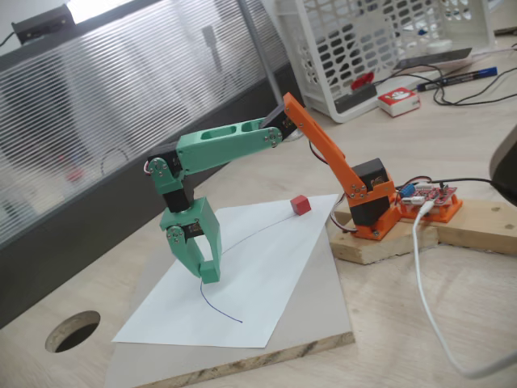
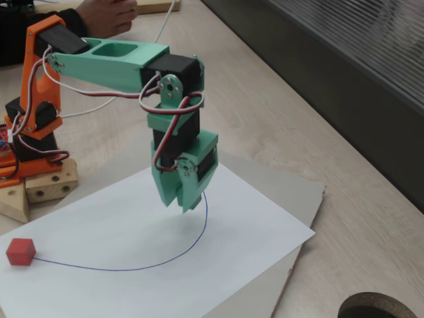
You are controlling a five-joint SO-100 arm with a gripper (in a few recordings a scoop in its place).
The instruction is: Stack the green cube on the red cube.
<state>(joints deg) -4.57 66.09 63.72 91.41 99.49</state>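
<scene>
My gripper (image 1: 208, 273) points straight down over the white paper (image 1: 266, 275), tips at or just above the sheet; jaws nearly together, and I cannot tell whether anything sits between them. The red cube (image 1: 300, 204) rests on the paper's edge, well apart, back toward my base from my gripper.

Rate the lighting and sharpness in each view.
In a fixed view, bright light blows out the window strip at the top, and the basket behind looks soft; the red cube reads clearly. In the other fixed view, light is even, the end effector casts only a faint shadow on the paper.
</scene>
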